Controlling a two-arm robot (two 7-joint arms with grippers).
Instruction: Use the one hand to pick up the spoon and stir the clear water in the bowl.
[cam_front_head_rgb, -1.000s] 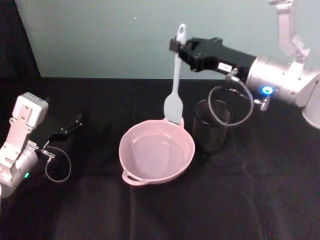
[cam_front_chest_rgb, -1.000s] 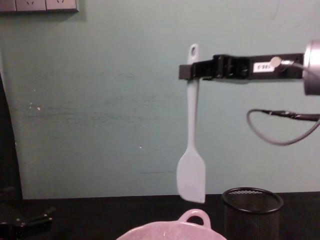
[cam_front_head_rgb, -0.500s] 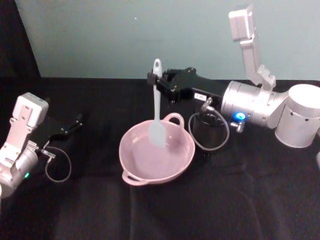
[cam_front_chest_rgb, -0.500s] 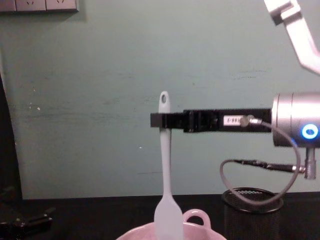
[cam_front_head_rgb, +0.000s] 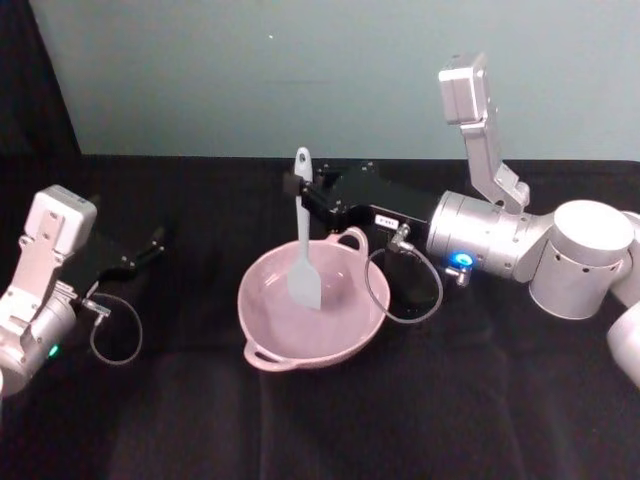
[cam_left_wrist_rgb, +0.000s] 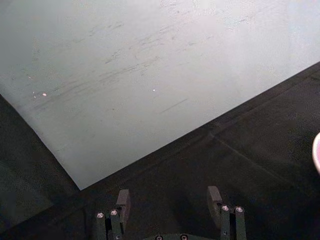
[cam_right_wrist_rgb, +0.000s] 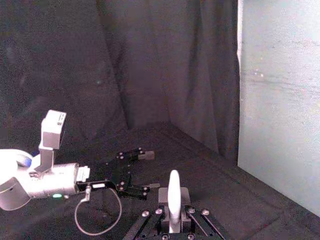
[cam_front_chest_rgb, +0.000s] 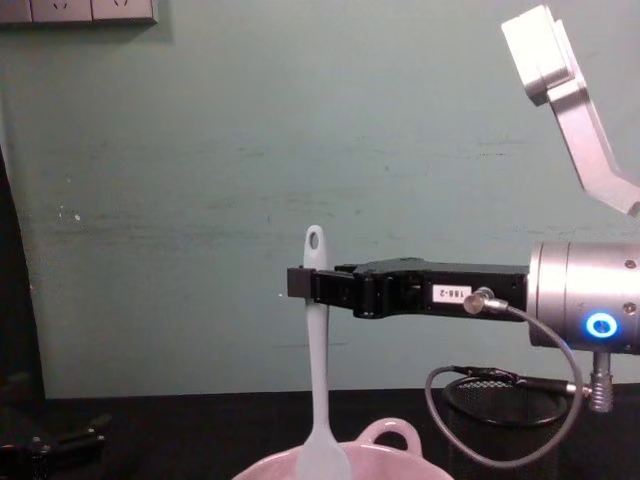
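Chest view: label "188-2", right arm

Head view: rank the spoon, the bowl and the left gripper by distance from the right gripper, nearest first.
1. the spoon, clamped upright in the right gripper.
2. the bowl, just below it, mid-table.
3. the left gripper, far left, open, parked.

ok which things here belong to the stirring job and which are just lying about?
Job: right gripper, shut on the long white plastic spoon; blade down in the glossy pale pink bowl.
Lying about: black wire-mesh cup; left gripper, open, parked far left.
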